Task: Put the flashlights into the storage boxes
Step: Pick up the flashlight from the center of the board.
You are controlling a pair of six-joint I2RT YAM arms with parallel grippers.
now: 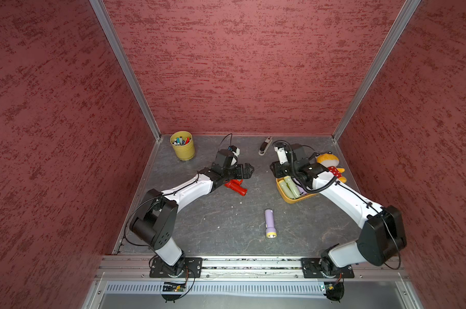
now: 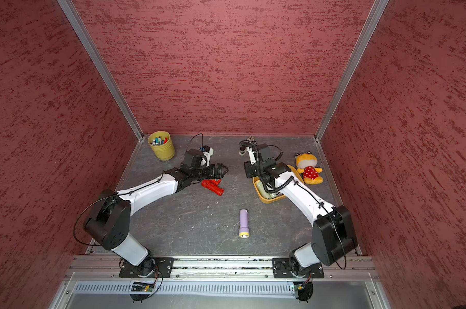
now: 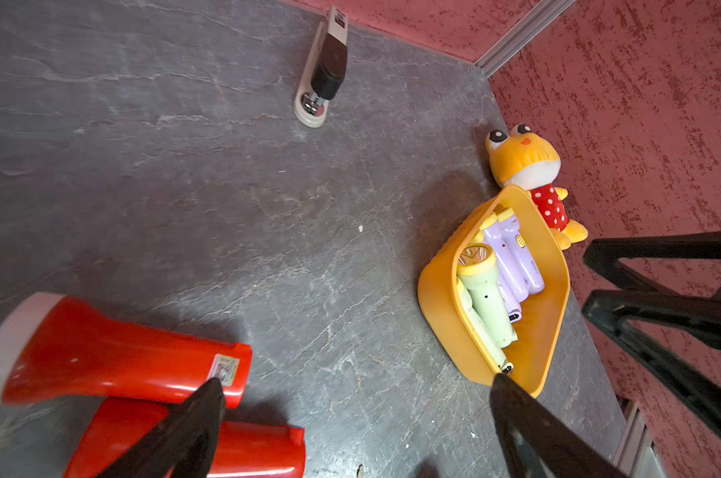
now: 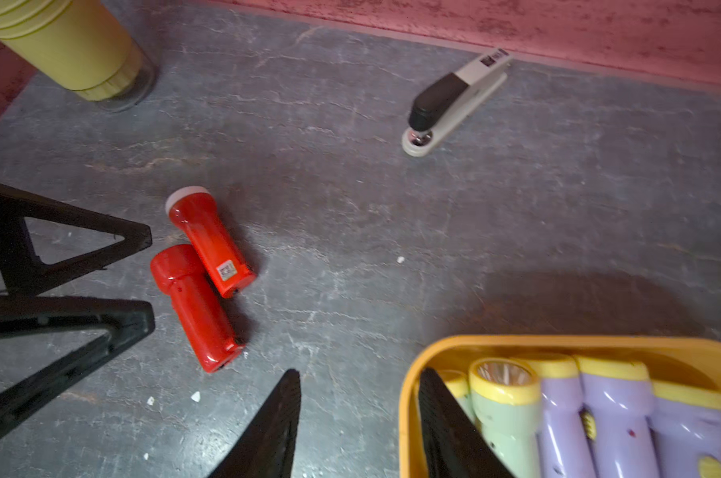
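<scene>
Held high above the table near the orange-yellow tray (image 4: 557,341), the right gripper (image 4: 360,372) has its jaws parted and holds nothing. Neither finger is inside the tray; both are in the air well above the table (image 4: 350,207). In the tray lie two pale green flashlights (image 4: 505,405), and beyond them are what look like three lilac flashlights (image 4: 617,409), though the wrist view cuts the row off at its edge. That would put five in the tray.

The left gripper (image 3: 356,380) is spread wide and empty. The two red flashlights (image 3: 114,360) lie side by side on the table under and just beside one of its fingers, untouched and well apart from the tray. A lone lilac flashlight (image 1: 269,222) lies in the open, well away from both sets of jaws, towards the arms' bases. By this count three remain to be put away, so the task is a little over half done.
</scene>
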